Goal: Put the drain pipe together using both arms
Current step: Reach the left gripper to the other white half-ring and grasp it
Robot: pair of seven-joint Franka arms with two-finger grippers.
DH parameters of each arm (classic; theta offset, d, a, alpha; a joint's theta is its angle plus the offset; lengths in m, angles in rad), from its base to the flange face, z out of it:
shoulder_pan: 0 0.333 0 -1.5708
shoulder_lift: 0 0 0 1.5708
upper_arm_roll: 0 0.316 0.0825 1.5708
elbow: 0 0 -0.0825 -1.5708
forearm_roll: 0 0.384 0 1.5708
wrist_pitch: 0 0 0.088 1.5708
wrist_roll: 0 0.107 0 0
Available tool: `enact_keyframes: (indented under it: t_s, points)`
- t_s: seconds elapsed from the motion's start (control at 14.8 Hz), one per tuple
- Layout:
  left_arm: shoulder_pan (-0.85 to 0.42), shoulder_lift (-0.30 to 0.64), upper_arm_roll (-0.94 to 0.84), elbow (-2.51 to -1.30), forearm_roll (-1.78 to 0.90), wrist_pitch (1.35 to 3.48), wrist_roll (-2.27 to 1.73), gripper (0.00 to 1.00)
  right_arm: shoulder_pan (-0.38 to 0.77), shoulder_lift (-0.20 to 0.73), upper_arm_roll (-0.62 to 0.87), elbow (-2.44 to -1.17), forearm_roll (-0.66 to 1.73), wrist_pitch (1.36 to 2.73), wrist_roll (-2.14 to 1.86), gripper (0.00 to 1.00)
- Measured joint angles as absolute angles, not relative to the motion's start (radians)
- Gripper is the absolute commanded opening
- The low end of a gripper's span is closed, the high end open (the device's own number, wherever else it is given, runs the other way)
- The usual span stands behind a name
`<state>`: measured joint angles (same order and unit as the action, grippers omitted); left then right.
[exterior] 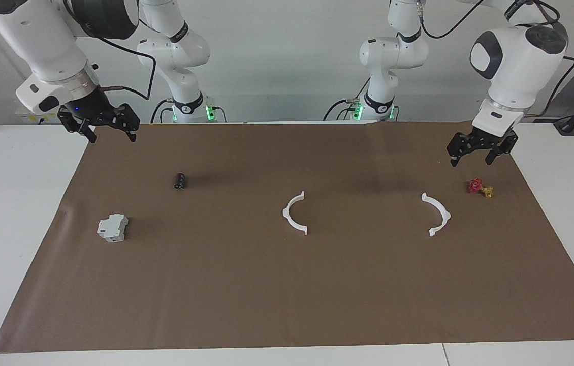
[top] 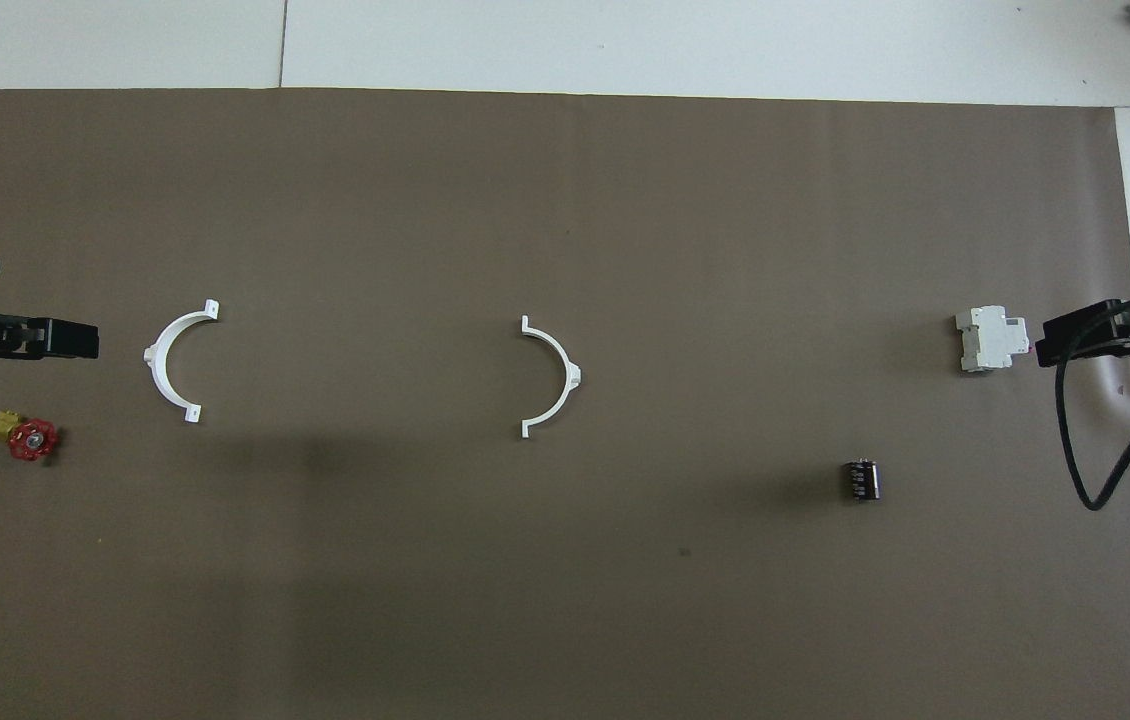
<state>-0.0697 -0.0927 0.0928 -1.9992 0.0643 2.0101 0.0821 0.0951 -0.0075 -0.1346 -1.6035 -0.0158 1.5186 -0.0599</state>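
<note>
Two white half-ring arcs of the drain pipe lie apart on the brown mat. One arc is near the mat's middle. The other arc lies toward the left arm's end. Their open sides face each other. My left gripper hangs open and empty in the air over the mat's edge at the left arm's end. My right gripper hangs open and empty over the mat's edge at the right arm's end. Neither touches an arc.
A small red and yellow valve lies below the left gripper. A grey-white box and a small black cylinder lie toward the right arm's end. The brown mat covers most of the white table.
</note>
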Motion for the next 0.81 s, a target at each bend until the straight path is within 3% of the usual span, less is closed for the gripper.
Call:
enact_keyframes:
  t_s: [0.27, 0.81]
  points:
    - [-0.064, -0.057, 0.118, -2.154, 0.064, 2.254, 0.082, 1.0, 0.099, -0.007, -0.121, -1.571, -0.023, 1.499, -0.062, 1.0]
    - [-0.063, -0.015, 0.143, -2.202, 0.059, 2.341, -0.254, 1.0, 0.099, -0.007, -0.12, -1.566, -0.023, 1.494, -0.062, 1.0]
